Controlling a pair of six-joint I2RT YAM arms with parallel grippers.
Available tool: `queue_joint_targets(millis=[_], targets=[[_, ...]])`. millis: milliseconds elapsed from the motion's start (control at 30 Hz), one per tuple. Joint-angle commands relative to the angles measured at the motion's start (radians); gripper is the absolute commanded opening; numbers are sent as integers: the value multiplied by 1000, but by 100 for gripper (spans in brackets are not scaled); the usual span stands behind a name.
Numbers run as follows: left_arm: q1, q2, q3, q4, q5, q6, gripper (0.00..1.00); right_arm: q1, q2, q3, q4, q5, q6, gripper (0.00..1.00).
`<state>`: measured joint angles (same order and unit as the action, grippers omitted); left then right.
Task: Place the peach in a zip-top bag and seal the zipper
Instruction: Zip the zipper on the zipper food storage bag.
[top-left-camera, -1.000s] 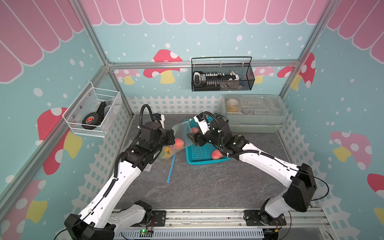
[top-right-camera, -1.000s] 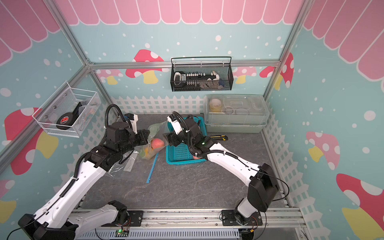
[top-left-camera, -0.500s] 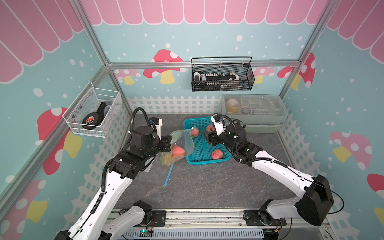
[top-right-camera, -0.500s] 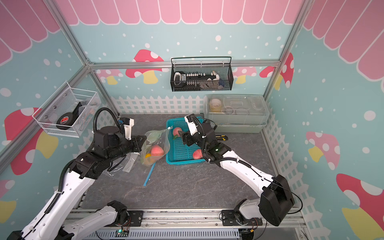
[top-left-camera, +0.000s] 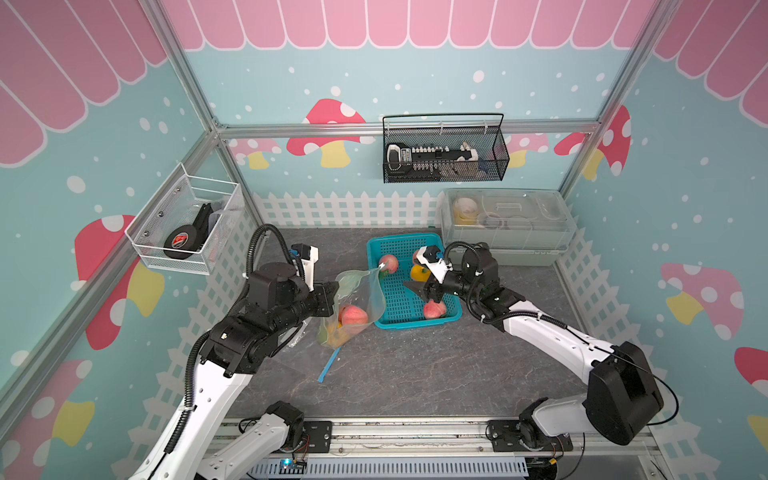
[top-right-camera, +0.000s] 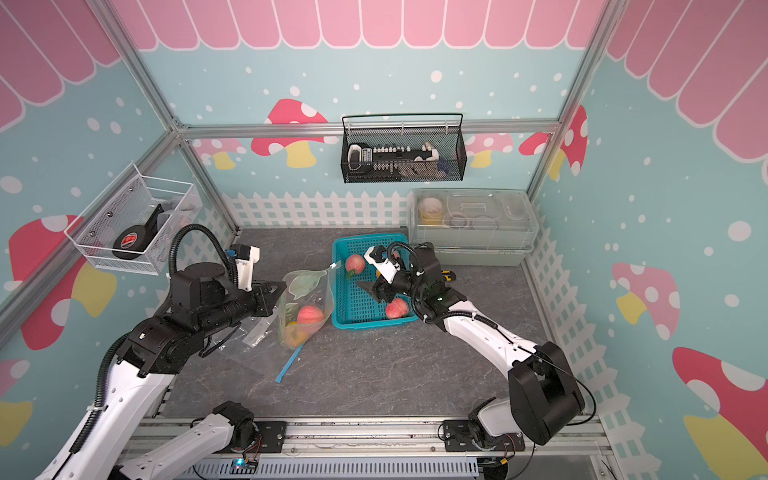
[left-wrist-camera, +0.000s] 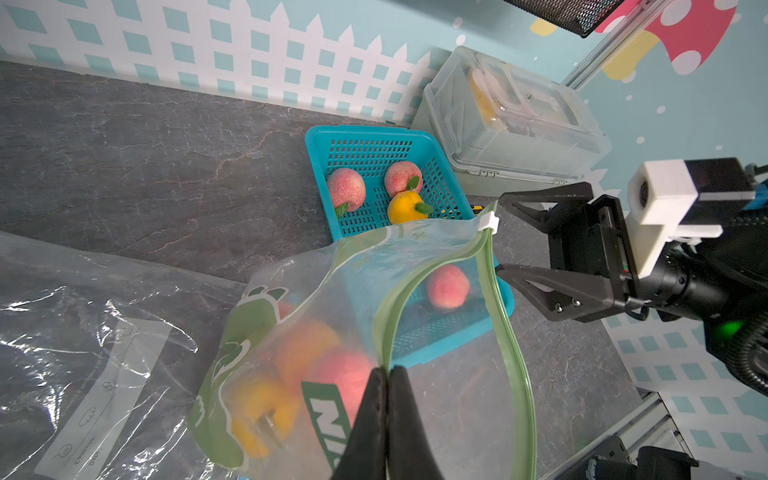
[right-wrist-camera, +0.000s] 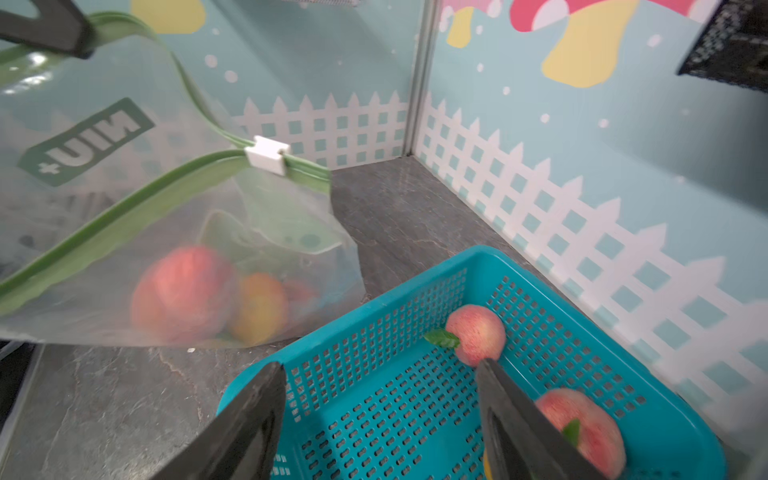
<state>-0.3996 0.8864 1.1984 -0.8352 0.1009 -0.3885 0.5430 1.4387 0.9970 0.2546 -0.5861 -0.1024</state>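
Left of centre in both top views, the left arm reached high and angled down toward the basket. Its left tool (top-left-camera: 331, 292) was pinched fully closed on the green zipper rim of the zip-top bag (top-left-camera: 362, 286), holding it up with the mouth gaping. One peach (top-left-camera: 353, 315) sat inside the bag, with yellow fruit (top-left-camera: 332, 332) below it. The bag's bottom hung clear of the tabletop (top-left-camera: 415, 374). At centre, the right arm bent over the teal basket (top-left-camera: 402, 240). Its right tool (top-left-camera: 420, 290) was spread wide and empty above the basket floor, among loose peaches (top-left-camera: 434, 309). The white slider (right-wrist-camera: 268, 154) sat at the zipper's end nearest the basket rim. Bare tabletop lay across the lower middle of the frame, apart from a blue strip (top-left-camera: 328, 365).
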Motion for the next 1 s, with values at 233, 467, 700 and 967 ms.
queue_joint_targets(millis=[233, 467, 700, 967], targets=[[4, 2, 20, -16, -15, 16, 0, -6, 173, 256, -121, -343, -135, 63], [4, 6, 24, -17, -14, 14, 0, 8, 256, 395, -292, -423, -226, 62], [4, 8, 24, -16, -20, 15, 0, 20, 298, 447, -319, -435, -243, 57], [5, 6, 23, -16, -23, 20, 0, 31, 325, 486, -351, -463, -264, 50]])
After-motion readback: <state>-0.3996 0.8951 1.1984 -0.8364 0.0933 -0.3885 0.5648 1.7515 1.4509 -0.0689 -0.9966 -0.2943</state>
